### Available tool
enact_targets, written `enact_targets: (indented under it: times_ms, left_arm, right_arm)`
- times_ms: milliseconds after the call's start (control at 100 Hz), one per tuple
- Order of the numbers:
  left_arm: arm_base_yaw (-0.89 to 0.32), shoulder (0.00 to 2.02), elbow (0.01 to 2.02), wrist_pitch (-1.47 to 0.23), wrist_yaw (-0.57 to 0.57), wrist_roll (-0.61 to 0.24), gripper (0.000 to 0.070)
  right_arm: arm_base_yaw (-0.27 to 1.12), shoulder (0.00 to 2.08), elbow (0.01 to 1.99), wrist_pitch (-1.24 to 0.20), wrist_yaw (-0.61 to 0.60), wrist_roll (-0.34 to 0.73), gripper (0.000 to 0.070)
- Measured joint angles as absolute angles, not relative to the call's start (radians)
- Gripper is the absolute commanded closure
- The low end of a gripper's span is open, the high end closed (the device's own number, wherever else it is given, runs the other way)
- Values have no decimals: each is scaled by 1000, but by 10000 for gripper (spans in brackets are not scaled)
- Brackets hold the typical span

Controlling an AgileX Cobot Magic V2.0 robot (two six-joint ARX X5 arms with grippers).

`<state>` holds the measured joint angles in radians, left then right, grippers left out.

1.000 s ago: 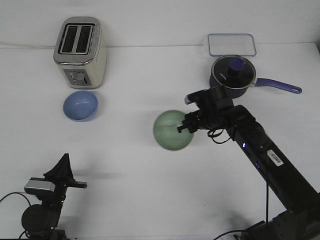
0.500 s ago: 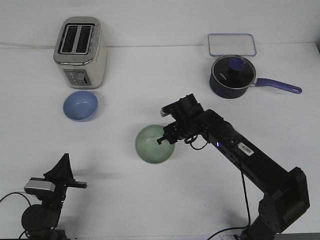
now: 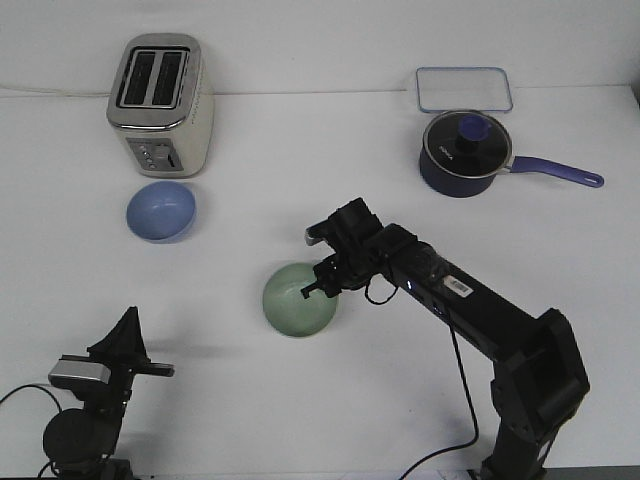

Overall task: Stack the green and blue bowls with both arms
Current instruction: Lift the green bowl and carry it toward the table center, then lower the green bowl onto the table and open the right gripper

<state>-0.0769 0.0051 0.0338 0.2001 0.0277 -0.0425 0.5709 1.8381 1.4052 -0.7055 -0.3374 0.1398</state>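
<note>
The pale green bowl (image 3: 296, 302) is in the middle of the white table, a little toward the near side. My right gripper (image 3: 318, 285) is shut on the bowl's right rim, the arm reaching in from the lower right. The light blue bowl (image 3: 160, 211) stands upright at the left, just in front of the toaster. My left gripper (image 3: 126, 342) rests low at the bottom left, far from both bowls; its fingers show only as a dark pointed shape, so its state is unclear.
A cream and silver toaster (image 3: 160, 106) stands at the back left. A dark navy lidded saucepan (image 3: 462, 153) with a long handle sits at the back right, behind it a clear rectangular lid (image 3: 464, 89).
My right arm has carried the green bowl leftward and toward the near side, from right of centre to the table's middle. The blue bowl and left arm have not moved.
</note>
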Motion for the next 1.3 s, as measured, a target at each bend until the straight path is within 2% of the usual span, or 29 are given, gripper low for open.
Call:
enact_targets:
  times_ms: [940,1000,1180,1300]
  left_arm:
    - [-77,5,34,200,28,-43,689]
    - [-77,5,34,200,28,-43,689]
    - [-77,5,34,200,28,-43,689]
    - [-77,5,34,200,28,-43,689]
  right_arm:
    - [582,1862,1404,-700,-294,140,679]
    - [582,1862,1404,-705,-294,144,604]
    - [582,1862,1404,-708,-294,156,237]
    - [582,1862,1404,-709,-294,162,80]
